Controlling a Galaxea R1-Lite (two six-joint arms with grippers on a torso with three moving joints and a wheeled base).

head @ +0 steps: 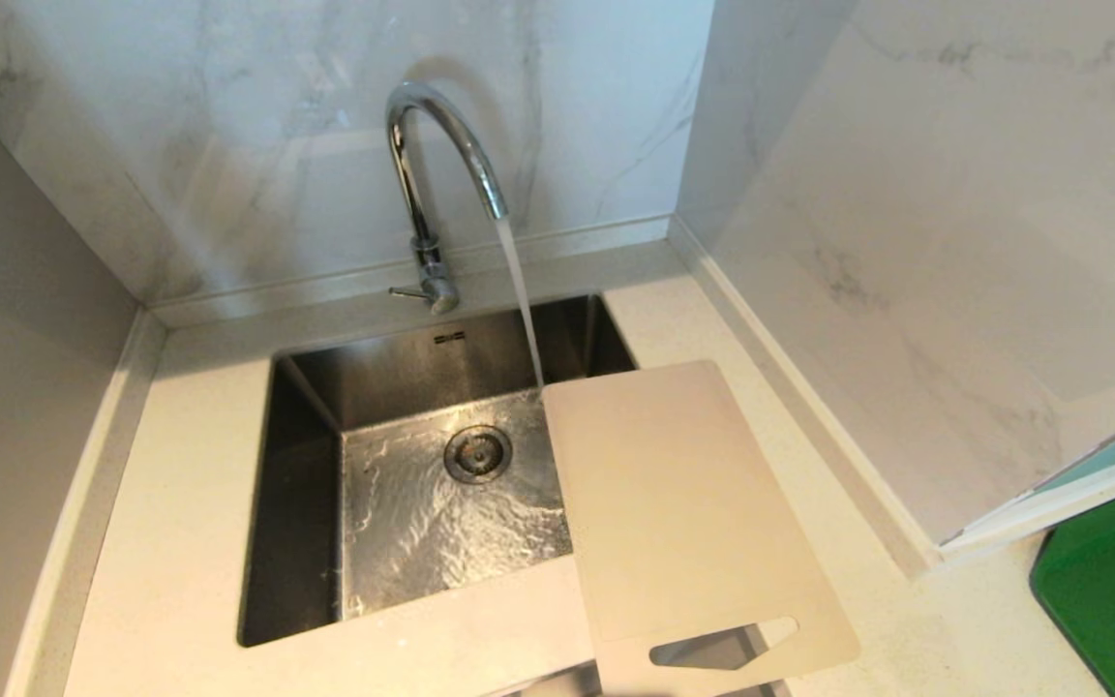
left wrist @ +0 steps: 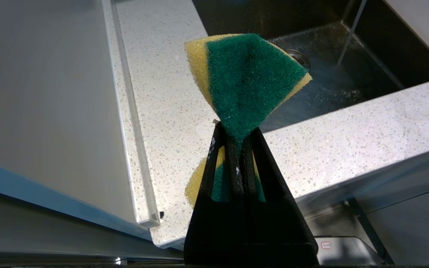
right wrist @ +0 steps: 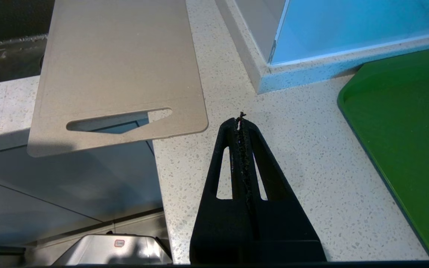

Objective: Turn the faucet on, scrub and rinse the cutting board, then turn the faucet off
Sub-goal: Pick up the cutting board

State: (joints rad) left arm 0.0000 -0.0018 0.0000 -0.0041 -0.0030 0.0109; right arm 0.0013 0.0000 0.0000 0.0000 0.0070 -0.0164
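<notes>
Below my head camera, a pale speckled stone countertop (head: 180, 542) wraps around a rectangular stainless steel sink (head: 306, 503) set against marbled white walls. Water lies rippling over the sink floor around the round metal drain (head: 477, 454).

Across the sink's right edge lies the large, thin off-white plastic cutting board (head: 674, 503) with rounded corners. Its far corner reaches over the basin, and its near end, with the elongated handle slot, juts out past the counter's front edge.

At the far right, a dark green flat tray (head: 1114, 590) rests on the counter, well apart from the board.

Behind the sink stands the tall chrome gooseneck faucet (head: 417, 194). A stream of water (head: 519, 290) runs from its arched spout into the basin, landing just beside the board's far corner.

Neither arm shows from my head. My left gripper (left wrist: 233, 128) hangs before the counter's front edge, its black fingers pinching a yellow sponge with a green scouring face (left wrist: 250, 80). My right gripper (right wrist: 241, 121) hovers over the counter near the board's handle end, fingers pressed together on nothing.
</notes>
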